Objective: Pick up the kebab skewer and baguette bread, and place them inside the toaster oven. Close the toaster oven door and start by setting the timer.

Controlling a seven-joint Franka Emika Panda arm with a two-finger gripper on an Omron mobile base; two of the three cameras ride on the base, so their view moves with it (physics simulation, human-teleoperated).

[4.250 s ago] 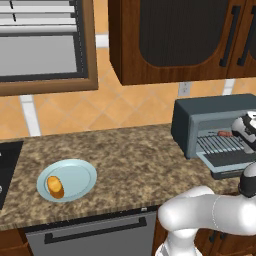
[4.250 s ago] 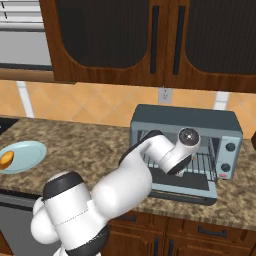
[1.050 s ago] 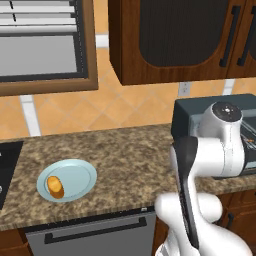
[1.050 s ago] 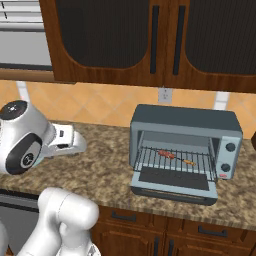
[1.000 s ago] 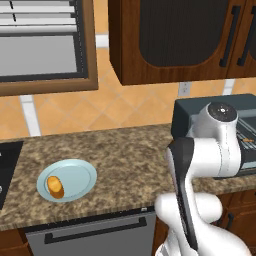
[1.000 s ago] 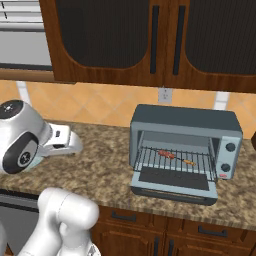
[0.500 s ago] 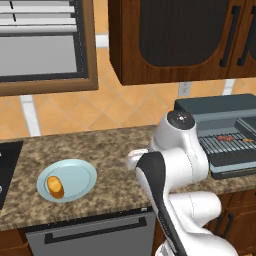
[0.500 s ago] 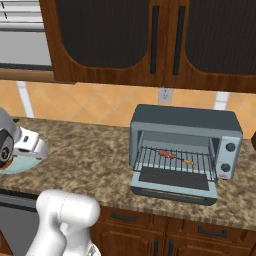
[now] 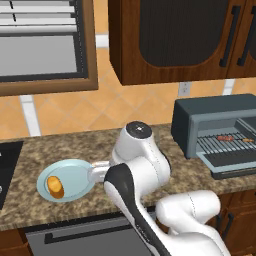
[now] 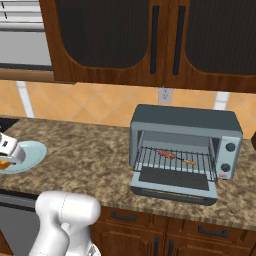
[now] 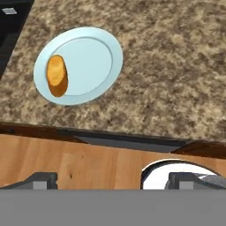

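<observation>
Though alone on its plate (image 11: 103, 57), baguette bread (image 11: 57, 75) unobstructed.

A round pale-blue plate (image 9: 75, 176) sits on the speckled brown granite counter (image 10: 95, 155) — near its front edge. Dark wooden wall cabinets (image 10: 150, 42) hang above orange-tan backsplash tiles (image 9: 125, 107) — a white outlet (image 10: 163, 94) set in them.

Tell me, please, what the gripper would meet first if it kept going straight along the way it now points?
Probably the speckled brown granite counter, or the rim of the pale blue round plate, beside the golden-orange baguette bread. The open gripper looks down at them; depth is unclear.
</observation>
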